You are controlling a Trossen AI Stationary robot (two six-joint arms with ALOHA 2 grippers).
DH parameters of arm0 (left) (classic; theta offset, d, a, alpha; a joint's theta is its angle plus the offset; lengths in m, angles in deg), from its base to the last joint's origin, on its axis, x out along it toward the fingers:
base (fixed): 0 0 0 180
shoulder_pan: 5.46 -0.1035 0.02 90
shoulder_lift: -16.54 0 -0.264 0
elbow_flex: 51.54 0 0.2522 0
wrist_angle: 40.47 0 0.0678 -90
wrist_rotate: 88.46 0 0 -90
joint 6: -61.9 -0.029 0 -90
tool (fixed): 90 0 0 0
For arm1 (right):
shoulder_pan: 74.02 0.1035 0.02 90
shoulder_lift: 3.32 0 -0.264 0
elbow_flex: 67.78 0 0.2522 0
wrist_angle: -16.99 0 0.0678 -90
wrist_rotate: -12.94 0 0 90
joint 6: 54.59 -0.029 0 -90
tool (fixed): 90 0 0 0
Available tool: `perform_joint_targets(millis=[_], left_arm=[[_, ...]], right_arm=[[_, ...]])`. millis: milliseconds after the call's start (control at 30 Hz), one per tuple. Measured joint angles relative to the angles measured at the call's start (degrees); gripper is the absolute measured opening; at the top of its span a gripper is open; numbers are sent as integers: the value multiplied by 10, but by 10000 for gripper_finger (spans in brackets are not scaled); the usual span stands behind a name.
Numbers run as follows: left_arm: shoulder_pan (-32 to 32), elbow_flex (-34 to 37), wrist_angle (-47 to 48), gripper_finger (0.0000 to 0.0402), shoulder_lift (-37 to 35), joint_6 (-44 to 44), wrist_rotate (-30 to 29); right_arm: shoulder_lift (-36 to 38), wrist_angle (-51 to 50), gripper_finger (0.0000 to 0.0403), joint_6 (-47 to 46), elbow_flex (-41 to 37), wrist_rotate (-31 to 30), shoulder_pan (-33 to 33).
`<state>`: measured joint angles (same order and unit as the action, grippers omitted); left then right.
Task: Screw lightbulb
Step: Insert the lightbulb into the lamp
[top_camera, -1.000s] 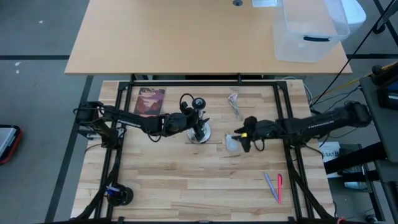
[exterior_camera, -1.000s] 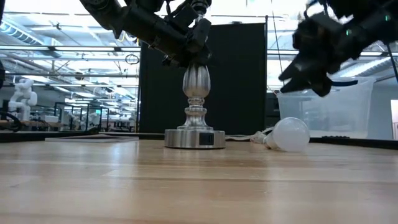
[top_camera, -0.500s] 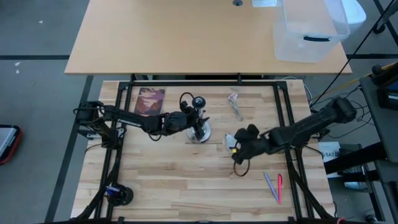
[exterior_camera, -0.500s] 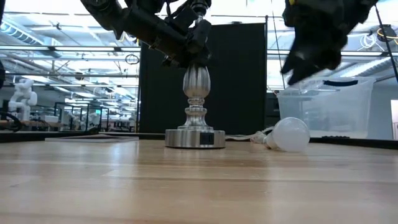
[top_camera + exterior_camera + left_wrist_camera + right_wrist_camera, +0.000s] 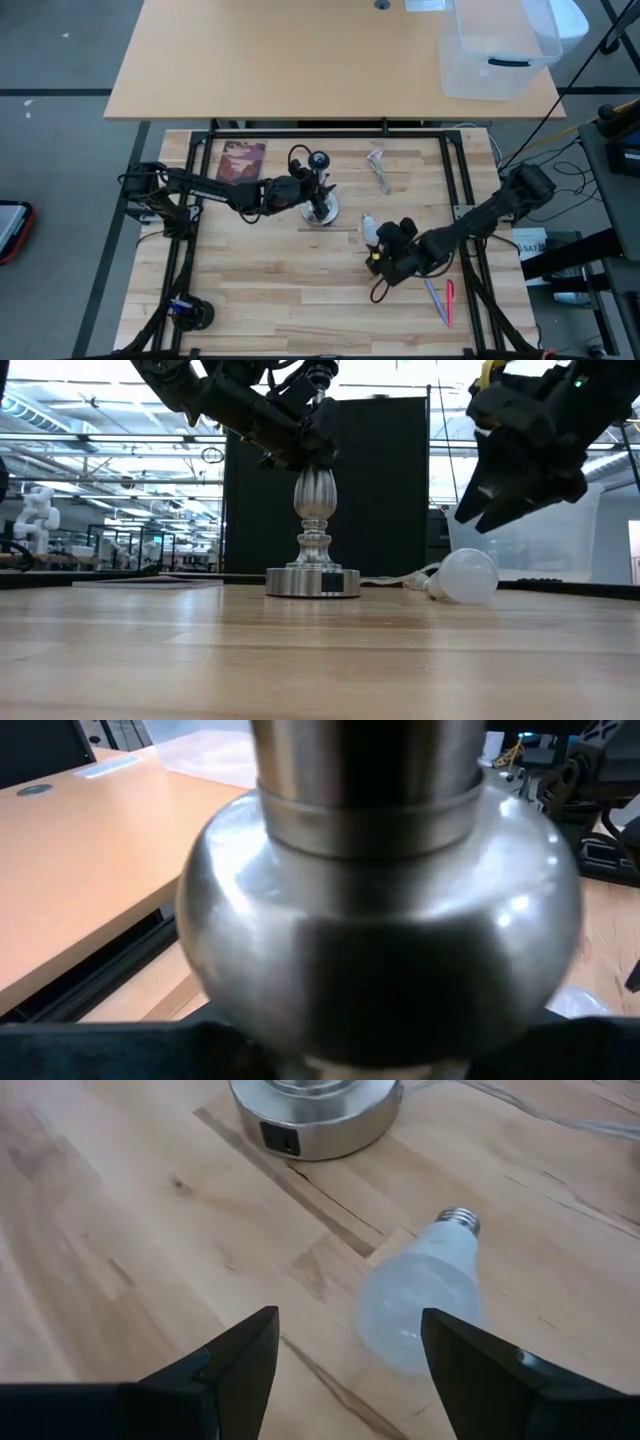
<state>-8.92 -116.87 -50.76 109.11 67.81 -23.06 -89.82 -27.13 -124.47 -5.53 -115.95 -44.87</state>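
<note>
Lamp stand (image 5: 313, 535) stood near the table's (image 5: 270, 290) centre, its silvery round base flat on the wood. At its upper part the left gripper (image 5: 305, 190) reached in from the left; in the left wrist view the stand's polished body (image 5: 380, 920) filled the frame, and whether the fingers pinched it could not be told. To the right of the stand lay the bulb (image 5: 462, 576) on its side, frosted globe on the wood and screw base toward the stand. Nothing touched it. Above and just beyond the bulb hung the right gripper (image 5: 345, 1355), fingers (image 5: 240, 1355) spread wide and empty, the bulb showing between them in the right wrist view. Farther right on the table lay a pink pen (image 5: 449, 302).
</note>
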Motion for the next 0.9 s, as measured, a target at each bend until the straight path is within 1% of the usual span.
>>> perform_joint_targets(millis=[167,333,433,667,900], left_arm=[[1,0,0,161,0,0,0],[1,0,0,160,0,1,-3],[1,0,0,160,0,1,-3],[1,0,4,160,0,2,-2],[1,0,5,160,0,2,-2]], right_arm=[[-8,-30,238,0,8,0,-12],[-9,-33,240,9,8,0,-28],[-10,-34,254,16,8,6,-41],[-14,-33,309,23,8,42,-65],[-22,-31,315,20,8,59,-78]])
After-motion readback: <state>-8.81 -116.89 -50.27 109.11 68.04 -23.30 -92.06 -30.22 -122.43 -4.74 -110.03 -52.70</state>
